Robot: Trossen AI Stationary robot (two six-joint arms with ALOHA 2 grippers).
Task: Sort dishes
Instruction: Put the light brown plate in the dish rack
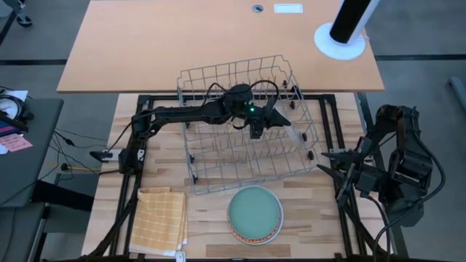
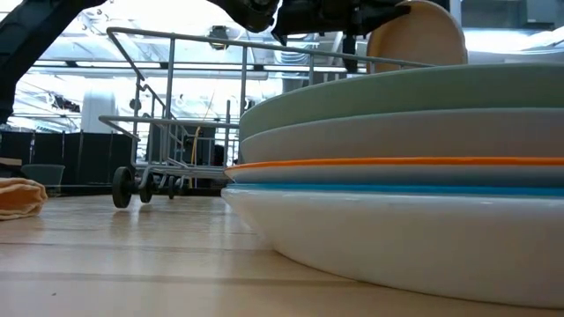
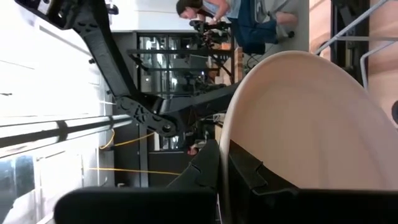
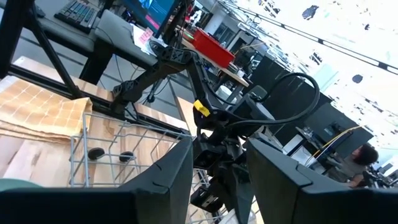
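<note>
Left tool (image 1: 280,118) over the rack (image 1: 247,124), clenched on the rim of a beige plate (image 3: 311,124) held on edge. Right tool (image 1: 331,164) parked at the tabletop's (image 1: 211,229) right edge, fingers spread, empty. Remaining plates stacked (image 1: 255,212) near the front edge, teal on top, beside the cloth (image 1: 160,218).

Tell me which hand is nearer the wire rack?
Left. The left hand is over the rack, holding a beige plate on edge. The right hand waits outside its right side.
</note>
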